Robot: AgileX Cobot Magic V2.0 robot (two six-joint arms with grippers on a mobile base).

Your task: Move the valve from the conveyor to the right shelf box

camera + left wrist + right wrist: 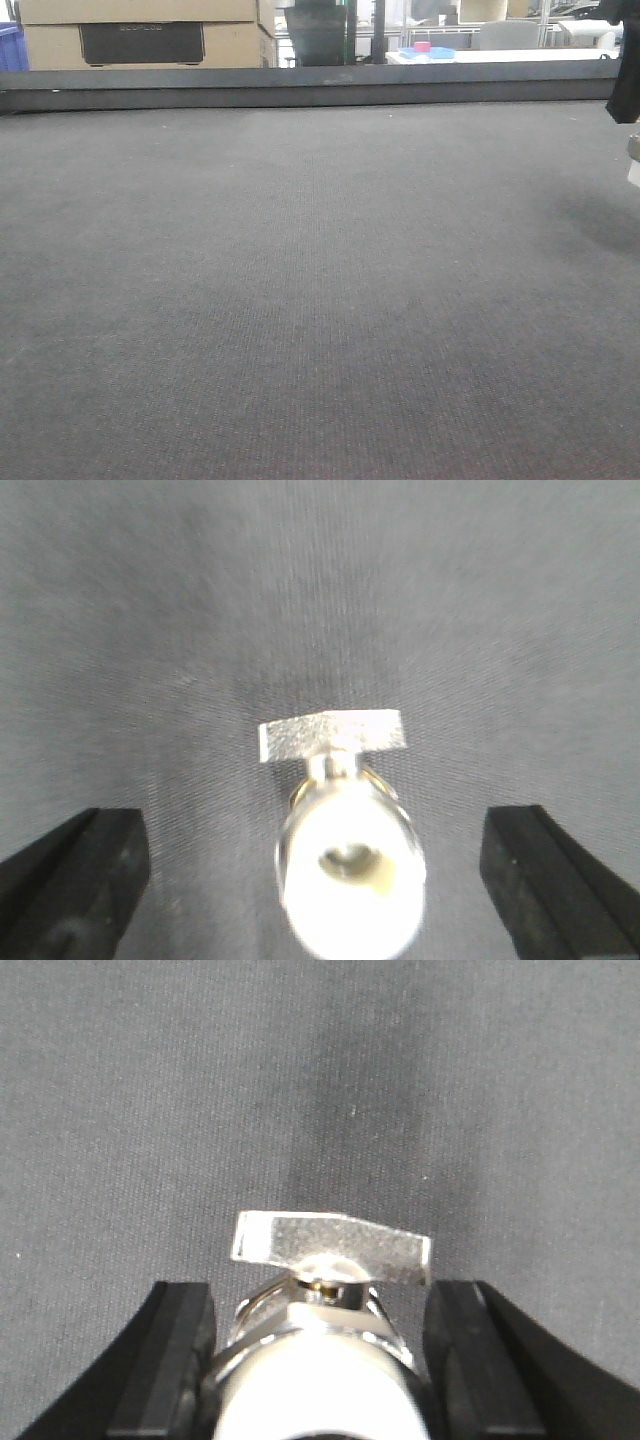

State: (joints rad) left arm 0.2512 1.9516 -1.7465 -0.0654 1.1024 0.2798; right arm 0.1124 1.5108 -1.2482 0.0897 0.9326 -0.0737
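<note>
In the right wrist view a silvery valve with a white cap and a flat lever sits between my right gripper's black fingers, which press its sides, shut on it. In the left wrist view a valve lies on the dark grey conveyor, white cap toward the camera. My left gripper is open, its fingers far out on either side and not touching it. The right shelf and its box are out of view.
The front view shows the wide belt ending at a dark rail. Behind it stand cardboard boxes and a blue crate. A dark arm part and a pale object show at the right edge.
</note>
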